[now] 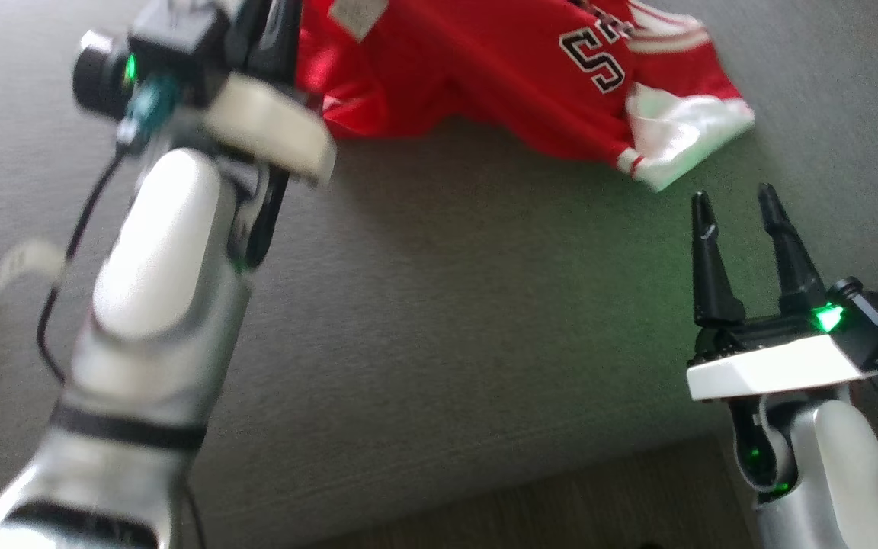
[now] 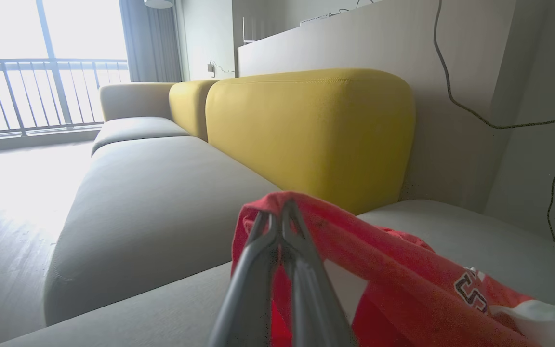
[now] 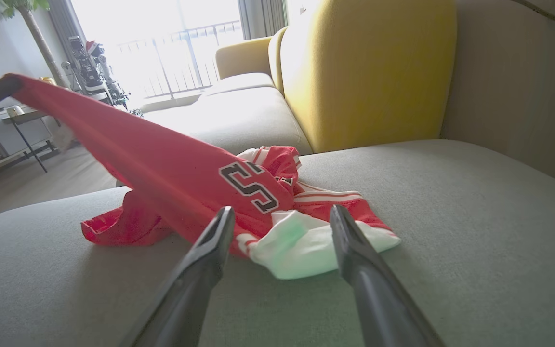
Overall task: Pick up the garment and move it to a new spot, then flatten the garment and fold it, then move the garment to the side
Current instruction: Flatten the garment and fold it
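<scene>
We've got the left tool (image 2: 280, 212) pinched shut on a red fold of the garment (image 3: 162, 159), and it holds that edge raised above the grey sofa seat (image 3: 451, 217), out in front of the yellow cushion (image 2: 306, 135). The rest of the garment, lettering and white trim showing, lies crumpled on the seat just in front of that cushion. Our right tool (image 1: 735, 197) hangs empty with its fingers spread wide, a little further out from the cushion than the white trim. We judge this to be the flattening: edge gripped, spreading not yet done. Next we need to lower the stretched edge to the seat, then let go.
</scene>
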